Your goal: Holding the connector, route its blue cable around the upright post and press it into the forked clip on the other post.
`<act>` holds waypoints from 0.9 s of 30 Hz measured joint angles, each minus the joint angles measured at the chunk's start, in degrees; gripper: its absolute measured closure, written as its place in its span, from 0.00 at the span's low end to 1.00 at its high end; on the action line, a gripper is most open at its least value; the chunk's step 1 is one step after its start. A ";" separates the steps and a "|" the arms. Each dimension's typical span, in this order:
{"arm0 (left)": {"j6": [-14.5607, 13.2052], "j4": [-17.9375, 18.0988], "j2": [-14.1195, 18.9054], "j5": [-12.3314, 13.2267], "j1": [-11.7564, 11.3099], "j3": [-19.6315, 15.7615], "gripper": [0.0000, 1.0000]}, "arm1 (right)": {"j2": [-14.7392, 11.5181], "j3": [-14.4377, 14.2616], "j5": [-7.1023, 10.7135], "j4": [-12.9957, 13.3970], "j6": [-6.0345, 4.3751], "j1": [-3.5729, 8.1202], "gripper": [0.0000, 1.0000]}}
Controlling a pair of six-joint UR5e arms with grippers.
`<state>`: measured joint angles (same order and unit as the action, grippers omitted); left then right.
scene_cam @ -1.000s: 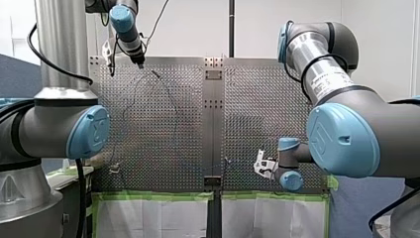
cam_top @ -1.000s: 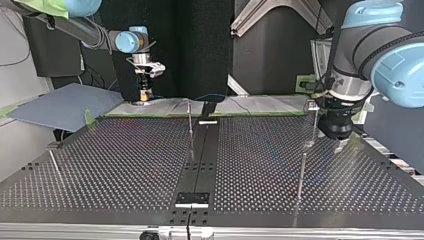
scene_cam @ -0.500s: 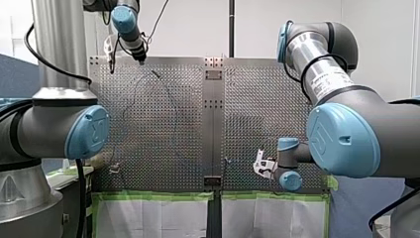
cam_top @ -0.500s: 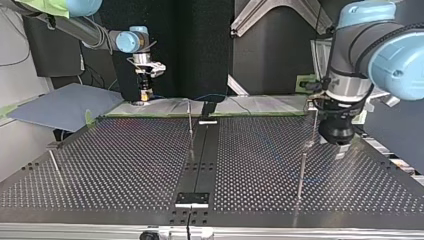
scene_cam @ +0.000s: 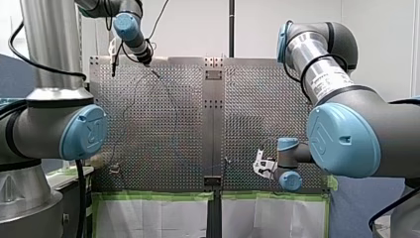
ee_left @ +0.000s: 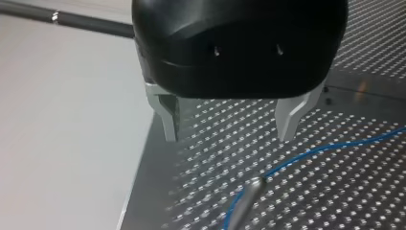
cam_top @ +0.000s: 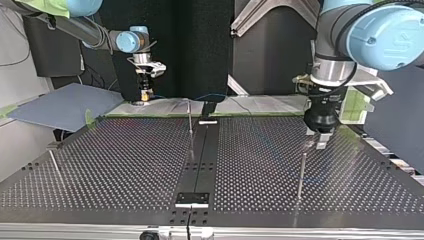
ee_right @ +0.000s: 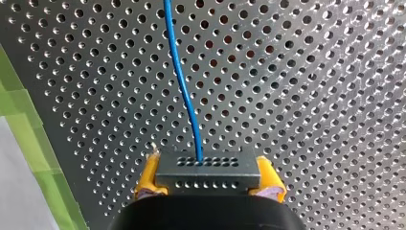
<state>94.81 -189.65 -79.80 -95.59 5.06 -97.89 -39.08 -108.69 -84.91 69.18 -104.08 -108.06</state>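
Note:
In the right wrist view my right gripper [ee_right: 208, 184] has its yellow pads [ee_right: 148, 175] shut on a grey connector [ee_right: 208, 171]. The blue cable [ee_right: 184, 81] runs from it out over the perforated plate. In the top view that gripper [cam_top: 145, 94] stands at the far left edge. My left gripper [ee_left: 229, 132], black with metal fingers [ee_left: 168, 120], hangs open and holds nothing. Under it lie a stretch of blue cable [ee_left: 325, 148] and the tip of an upright post [ee_left: 249, 190]. In the top view it [cam_top: 320, 136] hovers just behind a thin post [cam_top: 301, 172]. Another post [cam_top: 190, 119] stands near the middle.
The perforated table [cam_top: 125, 165] has a dark centre strip [cam_top: 200, 165]. A further thin post [cam_top: 54, 164] stands at the top view's left. Green tape [ee_right: 28, 139] lines the plate's edge by the connector. A blue sheet [cam_top: 60, 105] lies beyond the table at the top view's left.
My left gripper has swung toward the top view's left, nearer the thin post, and stayed open. My right gripper has not moved and keeps the connector.

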 joint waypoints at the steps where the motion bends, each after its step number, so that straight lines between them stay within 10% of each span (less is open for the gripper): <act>1: -0.44 0.44 -0.03 0.04 0.20 -0.43 0.00 | 0.00 0.00 0.00 0.00 0.00 0.00 1.00; 11: -5.01 5.03 -2.40 0.02 3.39 -4.26 0.00 | 0.00 0.00 0.00 0.05 0.00 0.00 1.00; 27: -11.53 12.42 -9.75 -6.68 10.70 -4.45 0.00 | 0.01 0.00 0.00 -0.16 0.00 0.00 1.00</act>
<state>83.28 -177.24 -89.55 -102.27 15.76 -102.34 -39.06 -108.69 -84.91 69.02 -104.08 -108.06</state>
